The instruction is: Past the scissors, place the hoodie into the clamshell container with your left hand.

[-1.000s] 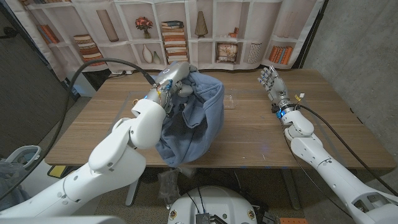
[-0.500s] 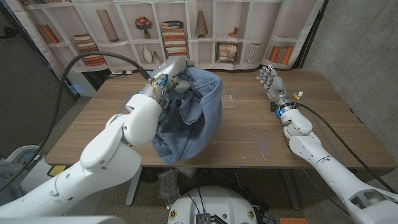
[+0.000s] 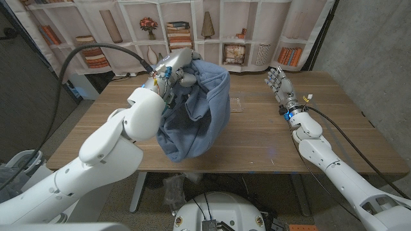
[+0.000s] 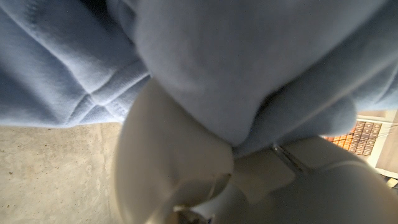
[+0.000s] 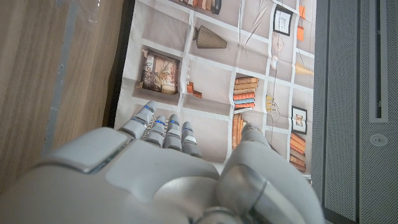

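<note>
My left hand [image 3: 178, 69] grips a light blue hoodie [image 3: 196, 112] and holds it up over the middle of the wooden table [image 3: 270, 138]; the cloth hangs down toward the table's front edge. In the left wrist view the hoodie [image 4: 249, 56] drapes over my hand [image 4: 180, 168]. A clear clamshell container [image 3: 236, 104] lies on the table just right of the hanging hoodie, partly hidden by it. My right hand [image 3: 278, 80] stands at the far right of the table, fingers straight and holding nothing. The right wrist view shows that hand [image 5: 168, 162] with its fingers together. The scissors are hidden.
A backdrop printed with shelves [image 3: 192, 32] stands behind the table's far edge. A black cable [image 3: 103, 54] arcs over my left arm. Bare tabletop lies between the container and my right hand.
My left hand has lifted the hoodie a little higher. The right arm has stayed put.
</note>
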